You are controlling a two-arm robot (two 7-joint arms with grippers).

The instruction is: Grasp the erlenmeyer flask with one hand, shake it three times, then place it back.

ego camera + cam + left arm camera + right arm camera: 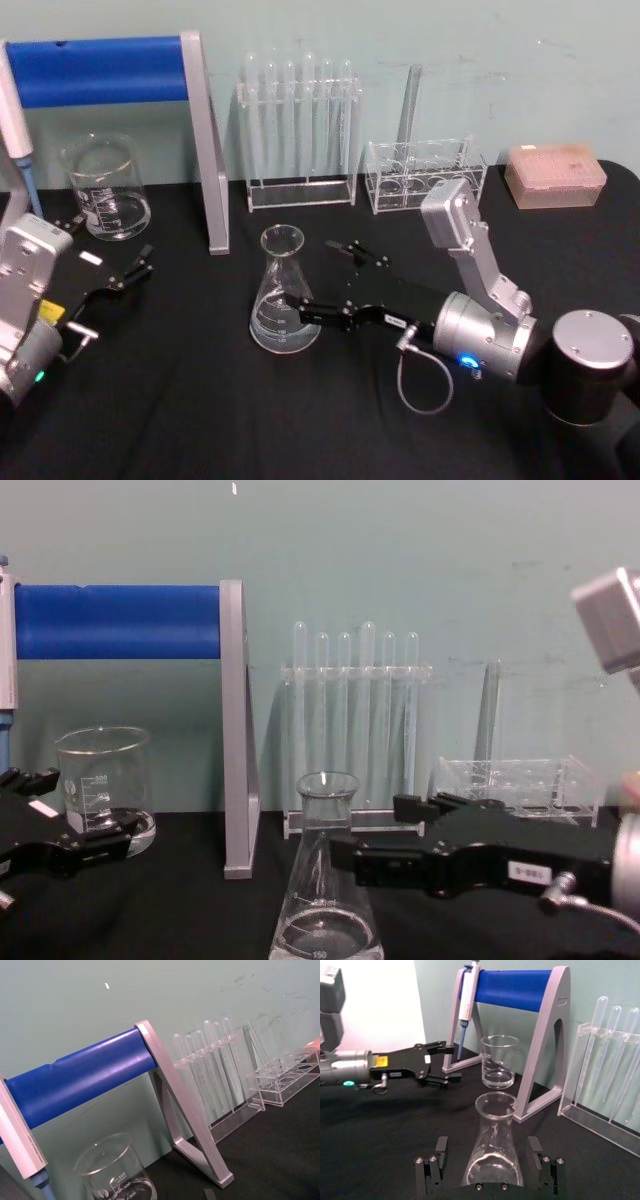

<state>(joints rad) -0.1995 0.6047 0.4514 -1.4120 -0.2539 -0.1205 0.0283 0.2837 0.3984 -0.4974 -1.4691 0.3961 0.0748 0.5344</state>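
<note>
My right black two-jaw gripper [318,280] reaches across the black table [200,420] with its fingers [440,1152] spread apart on either side of the clear glass conical flask [283,295], which stands upright on its flat base near the table's middle; neither pad touches the glass, since both jaws stand clear of it in the right wrist view. My left black gripper [125,268] rests open beside the straight-sided glass beaker [105,187], holding nothing
</note>
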